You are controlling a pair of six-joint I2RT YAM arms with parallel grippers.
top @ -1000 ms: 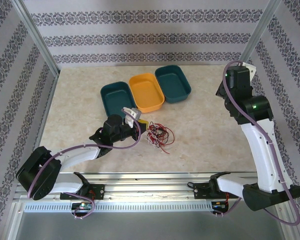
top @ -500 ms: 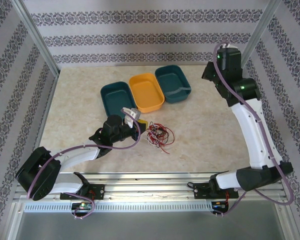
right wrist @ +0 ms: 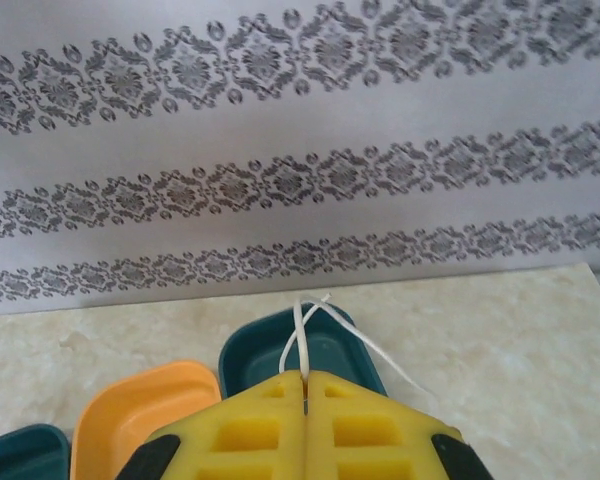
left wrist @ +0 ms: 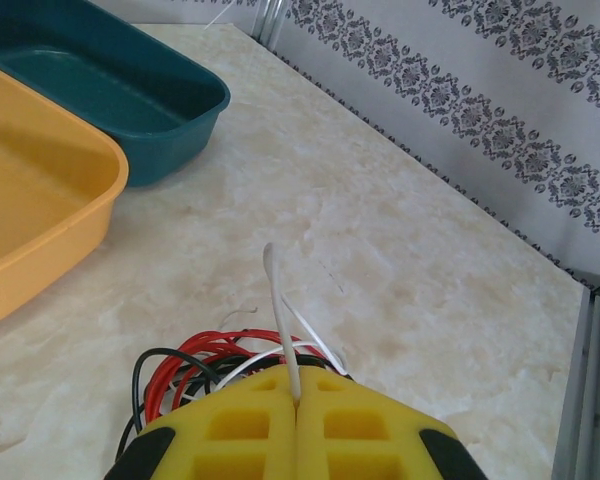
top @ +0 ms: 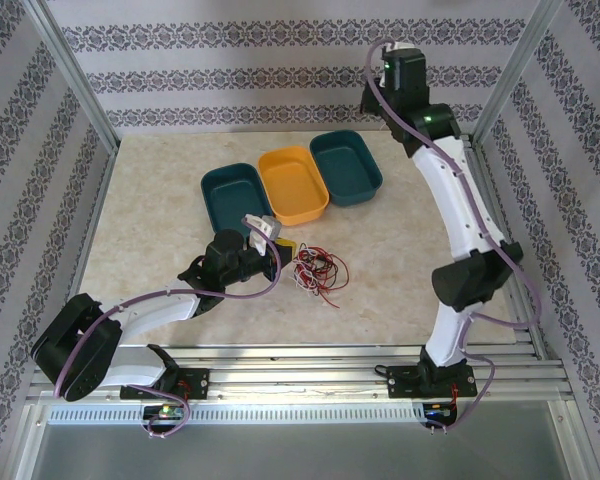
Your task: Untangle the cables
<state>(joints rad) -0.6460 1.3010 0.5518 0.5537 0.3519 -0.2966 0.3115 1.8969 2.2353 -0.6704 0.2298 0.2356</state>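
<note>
glossy beige marbled tabletop (top: 410,250), damask-papered walls (top: 280,75); left gripper (left wrist: 296,400) pinches a thin white wire (left wrist: 277,300) by tangled cables (top: 318,268), right gripper (right wrist: 307,385) a looped white wire (right wrist: 298,315).

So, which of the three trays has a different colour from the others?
The middle tray: it is orange-yellow, while the left tray and the right tray are dark teal.

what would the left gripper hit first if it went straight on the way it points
Probably the cables tangled right before the left gripper; beyond them just bare table, though depth is unclear.
</note>
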